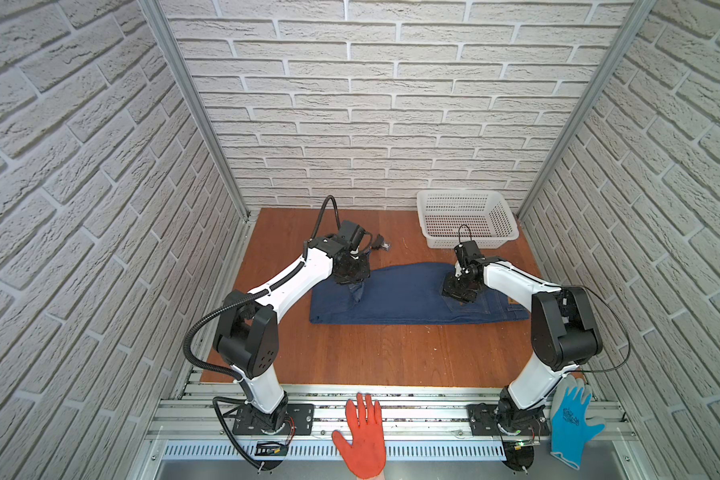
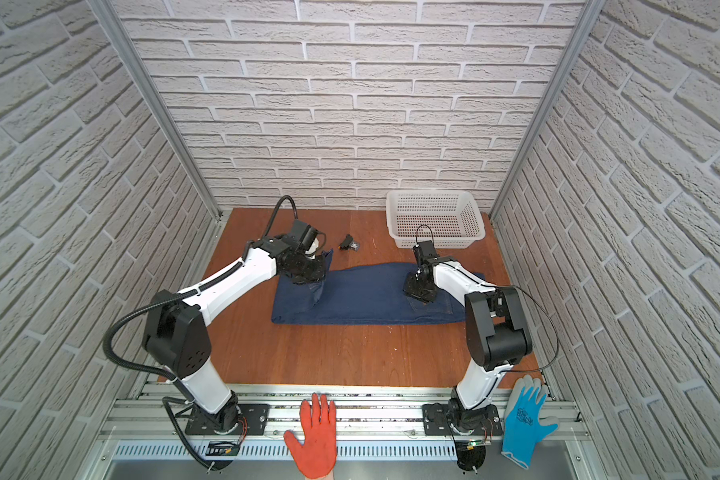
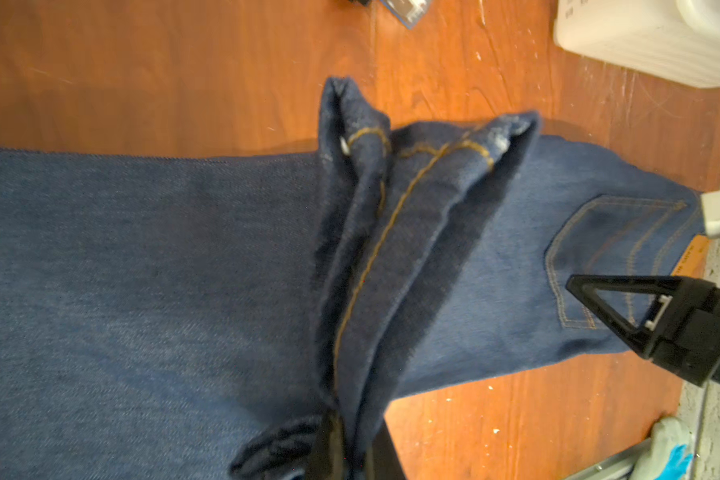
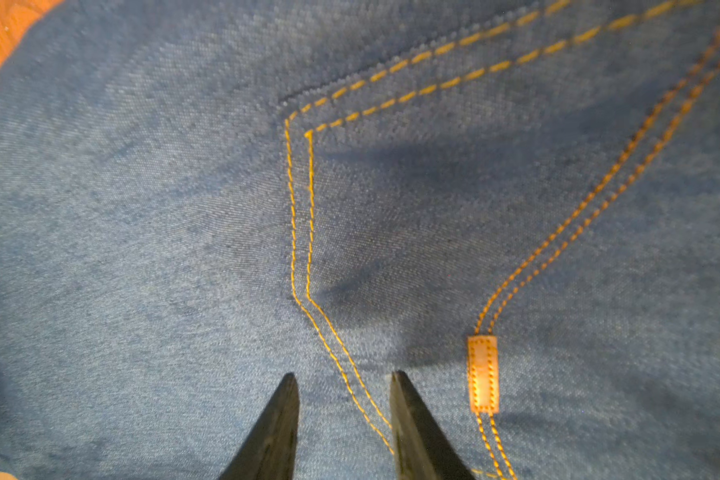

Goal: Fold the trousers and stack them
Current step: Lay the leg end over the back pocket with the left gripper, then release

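Pinching trousers (image 1: 408, 299) hem, left jaws clenched, right jaws parted astride pocket seam (image 4: 308, 208)

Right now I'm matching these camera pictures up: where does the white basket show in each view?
Both top views: basket at far right corner of the table.
Left wrist: cropped corner, past the jeans.
Right wrist: not in it.
Shared landmark: the jeans' back pocket.

Trousers (image 1: 400, 297) across the middle of the table (image 1: 371, 357) — basket (image 1: 454, 208) behind their right end
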`<action>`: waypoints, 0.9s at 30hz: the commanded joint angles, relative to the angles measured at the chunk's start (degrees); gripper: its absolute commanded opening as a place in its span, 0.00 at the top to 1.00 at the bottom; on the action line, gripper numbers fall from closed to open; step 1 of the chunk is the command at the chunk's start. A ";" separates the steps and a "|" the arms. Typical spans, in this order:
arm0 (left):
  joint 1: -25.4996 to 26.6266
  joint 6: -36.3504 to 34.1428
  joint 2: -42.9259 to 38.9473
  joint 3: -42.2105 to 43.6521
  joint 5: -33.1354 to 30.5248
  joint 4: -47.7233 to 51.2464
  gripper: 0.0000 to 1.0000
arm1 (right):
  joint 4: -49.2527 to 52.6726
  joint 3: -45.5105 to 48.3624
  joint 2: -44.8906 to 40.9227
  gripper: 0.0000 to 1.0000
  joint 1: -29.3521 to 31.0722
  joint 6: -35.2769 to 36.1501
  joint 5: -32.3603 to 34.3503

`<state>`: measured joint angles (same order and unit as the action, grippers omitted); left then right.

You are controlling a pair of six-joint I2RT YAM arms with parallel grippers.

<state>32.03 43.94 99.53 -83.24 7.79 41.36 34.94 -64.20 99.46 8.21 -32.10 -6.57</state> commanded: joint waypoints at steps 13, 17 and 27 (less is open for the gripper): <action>6.79 8.86 10.46 -4.60 0.51 -10.43 1.00 | -0.23 0.13 -0.51 0.62 -0.43 0.63 -0.63; 8.01 8.31 13.53 -7.37 0.78 -8.22 1.00 | -0.22 0.31 -0.68 0.62 -0.39 0.48 -0.32; 8.86 8.63 16.93 -7.37 1.93 -8.02 0.78 | 0.09 0.75 -1.47 0.62 -0.39 0.37 -0.11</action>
<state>40.58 52.14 116.44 -89.95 8.73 34.22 34.96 -64.16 99.46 8.03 -32.10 -6.94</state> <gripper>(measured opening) 0.129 0.384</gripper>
